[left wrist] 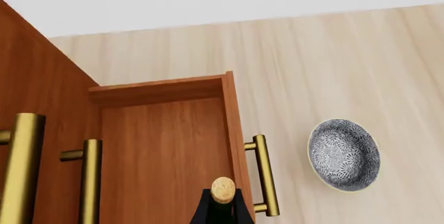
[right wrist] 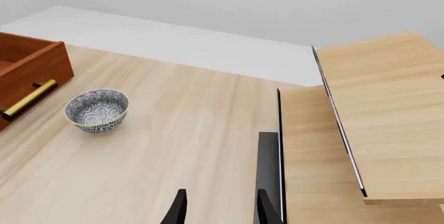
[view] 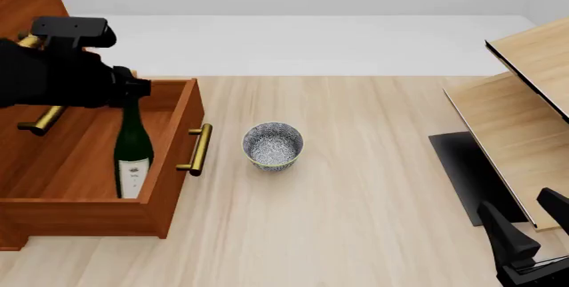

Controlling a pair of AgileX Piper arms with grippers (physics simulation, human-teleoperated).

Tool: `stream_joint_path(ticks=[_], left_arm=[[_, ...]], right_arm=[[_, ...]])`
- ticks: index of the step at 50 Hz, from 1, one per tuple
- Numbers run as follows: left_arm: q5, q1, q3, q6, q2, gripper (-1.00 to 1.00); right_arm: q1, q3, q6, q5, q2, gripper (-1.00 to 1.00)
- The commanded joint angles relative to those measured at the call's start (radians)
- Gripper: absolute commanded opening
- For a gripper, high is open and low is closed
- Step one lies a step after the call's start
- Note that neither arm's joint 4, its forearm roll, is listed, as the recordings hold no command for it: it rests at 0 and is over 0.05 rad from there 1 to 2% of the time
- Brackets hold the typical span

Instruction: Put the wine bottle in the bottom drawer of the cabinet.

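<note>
Nearest the front camera we find the right gripper (view: 534, 247), idle at the table's (view: 374, 220) near right corner; its wrist view shows the two fingertips (right wrist: 180, 212) parted with nothing between them. Beside it stands the pale-wood shelf unit (view: 524, 107). At mid-table sits a patterned bowl (view: 273, 144), which looks empty as far as its inside shows.

At left, the bottom drawer (view: 169, 167) of the cabinet (view: 26, 0) is pulled out, its brass handle (view: 197, 149) facing the bowl. We see the wine bottle (view: 132, 154) upright inside this drawer, close to the front panel, with its label low and its base apparently at or near the drawer floor; contact there we cannot confirm. The drawer otherwise appears empty.

The left gripper (view: 124, 90) is at the bottle's neck. Its wrist view shows the cork (left wrist: 223, 189) and dark shoulders directly below the camera, so we judge the jaws to be closed around the neck, with the fingers themselves visible on either side of it.

We expect the bottle to be heavy for its width, rigid, smooth and breakable. A neck hold leaves most of the weight hanging below, so the glass may slip or swing. Standing tall and slim, it could topple on release; a grip under the cork's lip, loosened only once the base is settled, seems safest.
</note>
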Motion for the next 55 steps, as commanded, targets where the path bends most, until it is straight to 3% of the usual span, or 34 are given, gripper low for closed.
stream_joint_path(ticks=[1,10,20,55], left_arm=[[-0.069,0.004,-0.028,-0.031,0.245,-1.0],[-0.108,0.026,-0.095,-0.024,0.378,-1.0],[-0.11,0.047,-0.111,-0.013,0.411,-1.0],[-0.171,0.06,-0.037,-0.003,0.442,-1.0]], right_arm=[[-0.002,0.0,0.001,-0.001,0.004,1.0],[-0.004,0.0,0.0,0.003,0.001,1.0],[-0.005,0.0,0.0,0.004,-0.001,1.0],[-0.008,0.0,0.001,-0.003,0.005,1.0]])
